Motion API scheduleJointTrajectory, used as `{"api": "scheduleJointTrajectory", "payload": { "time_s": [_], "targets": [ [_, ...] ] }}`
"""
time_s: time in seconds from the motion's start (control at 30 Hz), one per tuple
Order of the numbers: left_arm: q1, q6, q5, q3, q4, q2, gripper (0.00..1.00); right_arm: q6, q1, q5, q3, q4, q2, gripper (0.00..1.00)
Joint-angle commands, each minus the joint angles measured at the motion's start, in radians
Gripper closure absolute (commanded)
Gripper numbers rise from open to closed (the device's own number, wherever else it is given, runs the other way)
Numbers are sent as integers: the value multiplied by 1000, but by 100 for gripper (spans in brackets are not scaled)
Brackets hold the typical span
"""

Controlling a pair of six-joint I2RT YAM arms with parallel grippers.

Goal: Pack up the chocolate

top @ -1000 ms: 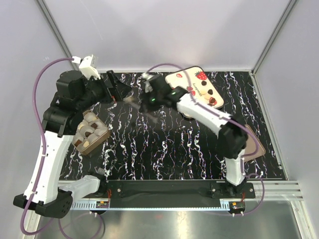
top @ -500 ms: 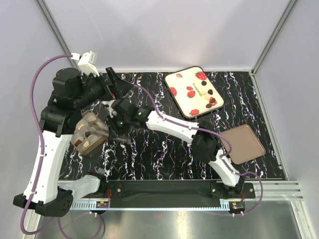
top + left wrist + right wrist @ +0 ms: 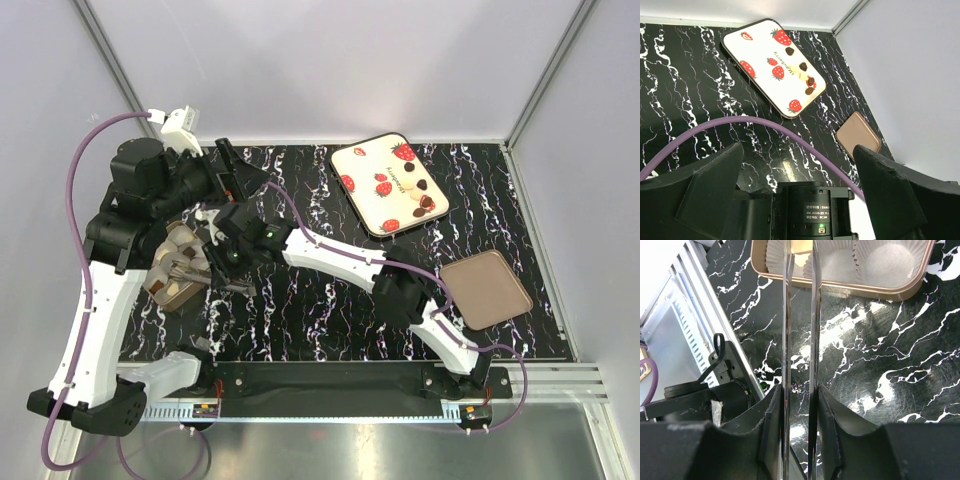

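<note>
Grips a pair of tweezers point(image 3: 814, 340) in the right gripper point(image 3: 799, 405), fingers pressed against both blades. Reaches with the tips past the rim of the gold box point(image 3: 840, 288), over white paper cups point(image 3: 885, 260). Shows a creamy patch between the tips at the frame edge, perhaps one piece, but too cropped to tell. Holds the left gripper point(image 3: 797, 165) spread wide and empty, raised above the right arm.

Finds more of the chocolate point(image 3: 803, 66) farther out: a few dark and creamy pieces clustered on the strawberry-printed tray point(image 3: 755, 50) toward the far right of the table, well apart from the box. Shows the flat brown lid point(image 3: 486, 290) lying nearer the right edge.

Probably handles as tiny, light, rigid and brittle, with smooth faces apt to slip or smear under hard pressure. Best to pinch each piece across its sides, low and centred, with a light squeeze only. Best to lower it into a cup before letting go, not drop it.
</note>
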Motion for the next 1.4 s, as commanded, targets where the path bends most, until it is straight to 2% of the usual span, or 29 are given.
{"api": "scheduleJointTrajectory", "payload": {
  "time_s": [0.0, 1.03, 1.37],
  "targets": [
    [2, -2, 28, -1, 52, -16, 1, -7, -2, -17, 38, 9, 5, 66],
    [2, -18, 22, -1, 69, -6, 1, -2, -2, -23, 27, 1, 25, 55],
    [2, -16, 21, -2, 68, -4, 1, -19, -4, -5, 27, 3, 8, 54]
  ]
}}
